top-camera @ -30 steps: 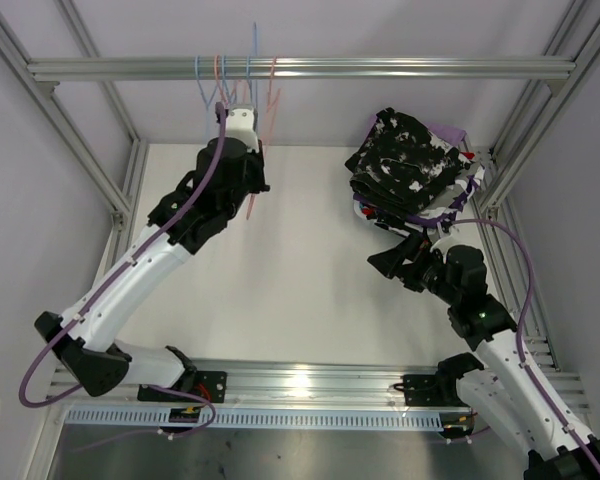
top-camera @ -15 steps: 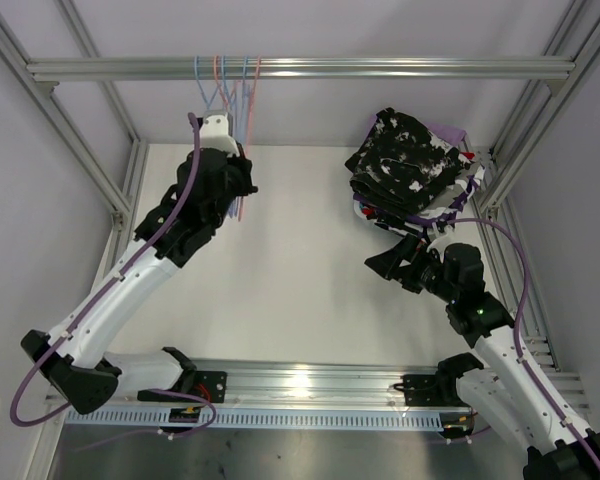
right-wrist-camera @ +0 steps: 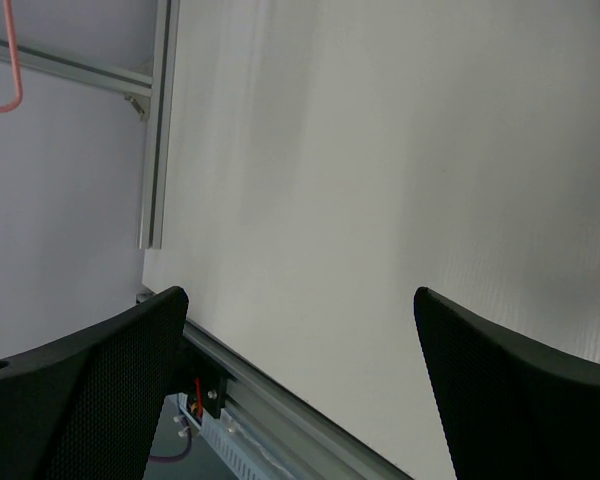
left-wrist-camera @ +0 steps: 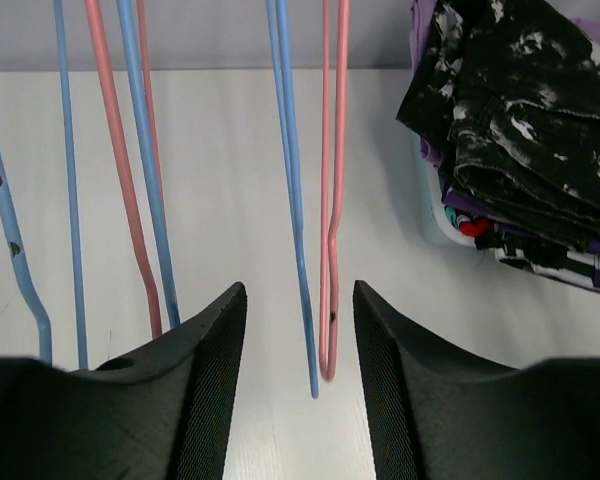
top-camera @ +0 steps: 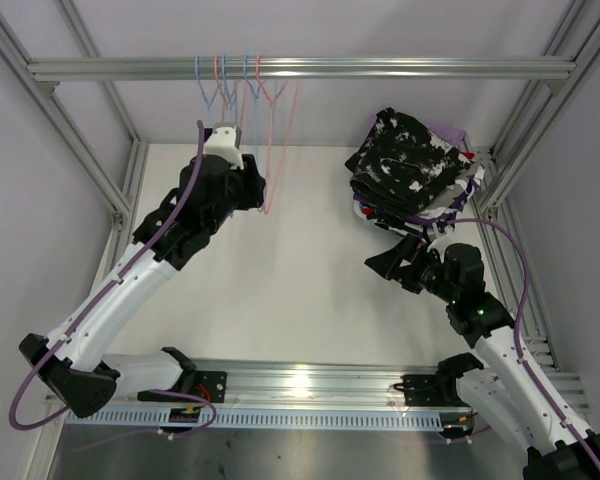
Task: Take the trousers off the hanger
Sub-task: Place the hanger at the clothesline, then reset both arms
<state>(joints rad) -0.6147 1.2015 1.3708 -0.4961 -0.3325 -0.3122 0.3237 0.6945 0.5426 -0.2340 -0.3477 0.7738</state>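
Observation:
The trousers [top-camera: 405, 160] lie in a folded pile at the table's back right, the black pair with white blotches on top and lilac cloth [top-camera: 446, 132] showing behind it. The left wrist view has the pile [left-wrist-camera: 520, 120] at upper right. Several bare blue and pink hangers [top-camera: 230, 90] hang from the top rail. My left gripper [top-camera: 258, 188] is open just below them. Between its fingers [left-wrist-camera: 210, 380] the ends of a blue hanger [left-wrist-camera: 298, 300] and a pink hanger [left-wrist-camera: 328, 300] dangle, touching neither finger. My right gripper [top-camera: 382, 262] is open and holds nothing, in front of the pile.
The aluminium rail [top-camera: 400, 68] spans the back, with frame posts at both sides. The right wrist view looks across the white table [right-wrist-camera: 380, 150] to the left frame post [right-wrist-camera: 158, 120] and the front rail [right-wrist-camera: 280, 400].
My left gripper has opened and let go of the pink hanger, which now swings out to the right. The left arm drew back from the rail. The right arm has hardly moved.

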